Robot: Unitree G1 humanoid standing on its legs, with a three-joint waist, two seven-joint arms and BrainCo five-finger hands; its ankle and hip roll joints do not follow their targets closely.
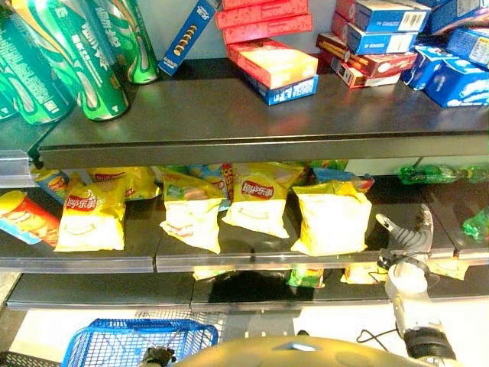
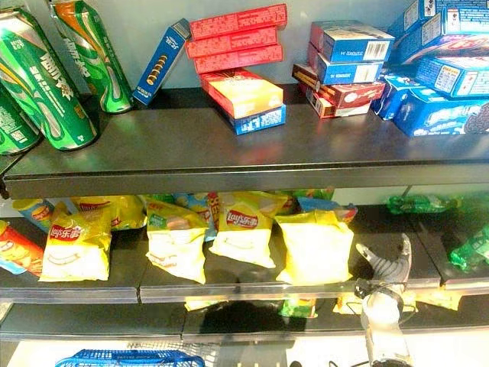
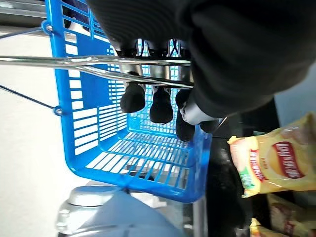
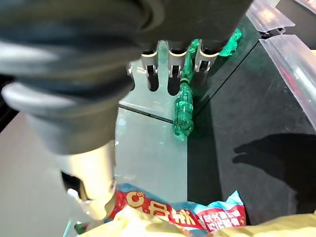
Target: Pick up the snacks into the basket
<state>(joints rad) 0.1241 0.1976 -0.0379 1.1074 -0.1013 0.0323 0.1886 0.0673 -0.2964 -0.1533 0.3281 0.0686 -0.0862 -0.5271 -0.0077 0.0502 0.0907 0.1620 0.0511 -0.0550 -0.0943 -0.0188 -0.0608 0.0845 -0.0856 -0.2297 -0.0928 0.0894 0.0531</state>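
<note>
Chip bags [image 1: 332,222]: yellow and pale cream, some with a red round logo. Basket [image 3: 148,163]: bright blue plastic lattice with a silver wire handle [image 3: 94,61]. Cans [image 2: 46,84]: green with white and red markings. Flat boxes [image 1: 263,19]: red; other boxes [image 2: 351,42]: blue with white. Bottle [image 4: 183,106]: green. Shelf [image 1: 252,115]: dark grey. Right robot hand [image 1: 405,245]: silver, dark-tipped; left robot hand [image 3: 158,101]: black fingertips.

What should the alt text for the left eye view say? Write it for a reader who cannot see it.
The robot's right hand, fingers open, reaches toward a pale yellow crisp bag in a row of yellow bags on the middle black shelf. The upper shelf holds green cans and red and blue boxes; a blue plastic basket waits below.
</note>
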